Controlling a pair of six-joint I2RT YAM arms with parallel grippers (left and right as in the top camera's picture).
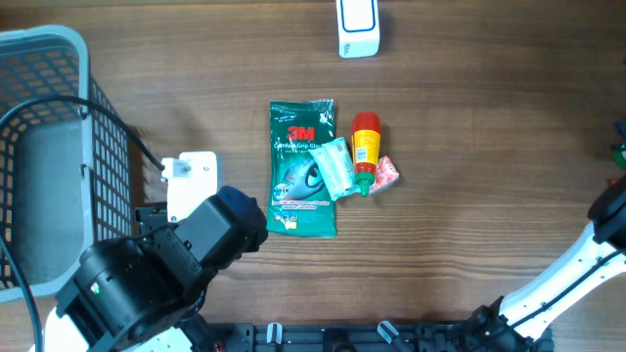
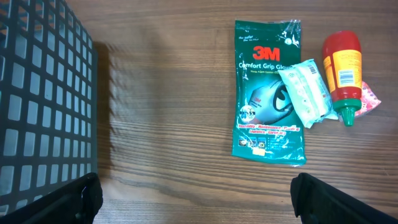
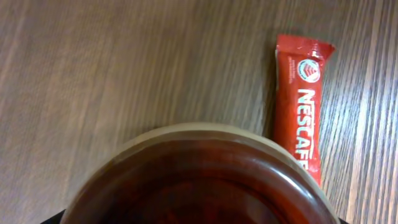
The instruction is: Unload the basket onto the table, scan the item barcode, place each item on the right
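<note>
The left tool [image 2: 193,202] stands released, fingers [image 2: 74,202] spread wide above the table [image 2: 174,124]. The green 3M glove pack [image 1: 301,168] lies flat mid-table, a red bottle [image 1: 365,149] just beside it, well apart from the white scanner [image 1: 357,26]. The right tool is opening; a round brown rim [image 3: 199,140] fills its view.

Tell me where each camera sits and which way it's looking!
Overhead: above the table, looking straight down at the green glove pack, red bottle, white device and basket; left arm and right arm show.
Left wrist: on the left arm, looking down; its open left pincer shows at the bottom corners.
Right wrist: low over the table, facing a round brown thing and red Nescafe stick; pincer opening.
Shared: overhead and left wrist both see glove pack, bottle, basket.
</note>
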